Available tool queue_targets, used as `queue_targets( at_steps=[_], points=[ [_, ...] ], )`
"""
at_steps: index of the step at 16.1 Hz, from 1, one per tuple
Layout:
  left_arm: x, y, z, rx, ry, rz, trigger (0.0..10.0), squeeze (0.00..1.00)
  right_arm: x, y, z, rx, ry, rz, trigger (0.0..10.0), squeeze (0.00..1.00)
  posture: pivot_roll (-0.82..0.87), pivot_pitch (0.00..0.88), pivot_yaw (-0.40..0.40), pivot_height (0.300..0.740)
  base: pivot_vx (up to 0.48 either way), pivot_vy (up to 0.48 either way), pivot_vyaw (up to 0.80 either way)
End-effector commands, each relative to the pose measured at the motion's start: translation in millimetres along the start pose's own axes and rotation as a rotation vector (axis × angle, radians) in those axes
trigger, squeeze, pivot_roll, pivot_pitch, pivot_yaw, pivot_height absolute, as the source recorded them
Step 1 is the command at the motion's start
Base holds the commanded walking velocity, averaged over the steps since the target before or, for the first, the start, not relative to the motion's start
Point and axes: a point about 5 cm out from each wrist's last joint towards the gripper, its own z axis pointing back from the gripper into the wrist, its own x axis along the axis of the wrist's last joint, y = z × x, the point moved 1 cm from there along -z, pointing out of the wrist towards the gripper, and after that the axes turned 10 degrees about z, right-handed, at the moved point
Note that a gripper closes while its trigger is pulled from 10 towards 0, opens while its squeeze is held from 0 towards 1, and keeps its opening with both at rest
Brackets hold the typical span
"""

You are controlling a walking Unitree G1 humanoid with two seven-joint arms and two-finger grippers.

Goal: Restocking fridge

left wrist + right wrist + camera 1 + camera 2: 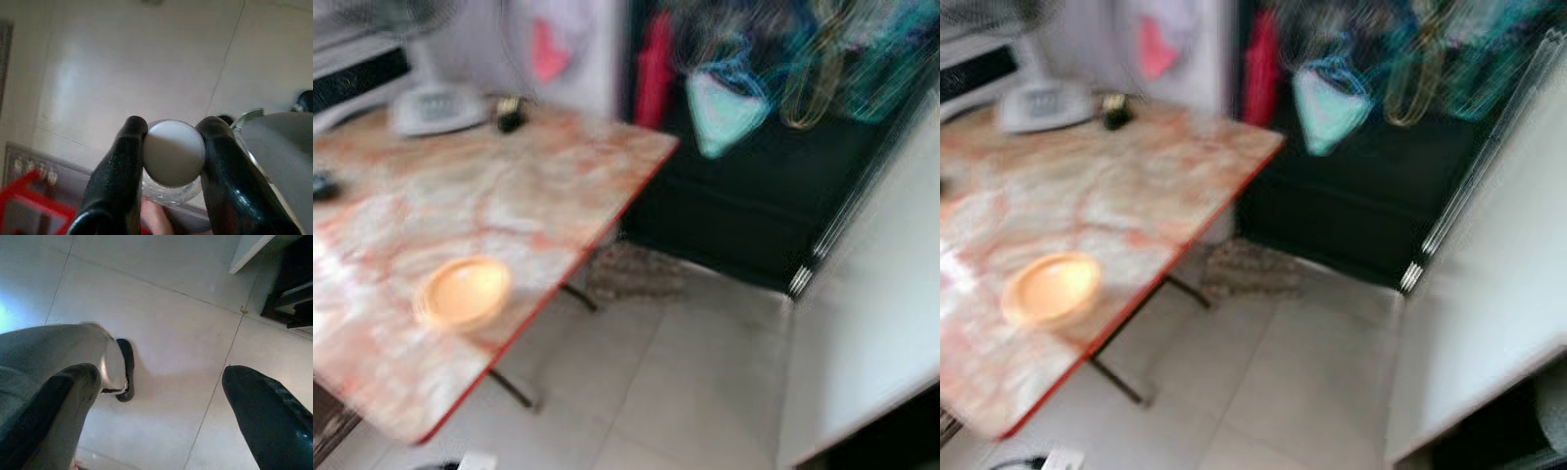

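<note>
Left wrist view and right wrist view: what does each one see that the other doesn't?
Left wrist view alone: the left end effector shut on a white bottle cap, clear bottle below. Right wrist view alone: the right end effector open and holding nothing, and a white door corner. Both: pale tiled floor beneath two black fingers.

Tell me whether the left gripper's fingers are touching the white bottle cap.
Touching. The left wrist view shows the left gripper with both black fingers pressed against opposite sides of the white cap of a clear bottle, with no gap on either side.
</note>
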Motion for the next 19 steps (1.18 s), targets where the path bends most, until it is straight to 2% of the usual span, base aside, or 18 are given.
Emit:
queue_targets(
  at_steps=[1,2,4,9,12,14,19],
  points=[
    [-4.7,0.0,0.9,-0.003,0.013,-0.016,10.0,0.00,-7.9,7.9,0.5,0.027,0.024,-0.003,10.0,0.00,0.12,0.000,-0.008,0.740,0.000,0.000,-0.80],
    [-4.9,0.1,0.9,-0.002,0.015,-0.020,10.0,0.00,-8.0,7.8,0.6,0.028,0.024,-0.002,10.0,0.00,0.12,0.003,-0.011,0.740,0.000,-0.412,-0.80],
    [-6.5,0.4,1.1,0.013,0.016,0.028,10.0,0.00,-7.9,7.3,0.7,0.028,0.024,0.001,10.0,0.00,0.12,0.011,-0.015,0.740,0.000,0.000,-0.80],
    [-4.3,-0.3,0.7,0.009,0.009,0.028,10.0,0.00,-6.3,6.0,0.4,0.022,0.021,-0.002,10.0,0.00,0.12,0.035,-0.020,0.740,0.000,0.000,-0.80],
    [-2.8,-0.9,0.5,0.000,0.004,0.001,10.0,0.00,-6.1,5.4,0.5,0.019,0.020,-0.004,10.0,0.00,0.12,0.037,-0.021,0.740,0.000,-0.117,-0.80],
    [-4.2,-1.1,0.5,0.010,0.010,0.045,10.0,0.00,-5.6,5.0,0.5,0.019,0.018,-0.002,10.0,0.00,0.12,0.039,-0.021,0.740,0.000,-0.150,-0.80],
    [-4.4,-1.1,0.6,0.010,0.010,0.048,10.0,0.00,-5.6,5.0,0.4,0.019,0.018,-0.002,10.0,0.00,0.12,0.039,-0.021,0.740,0.000,0.000,-0.80]
  ],
)
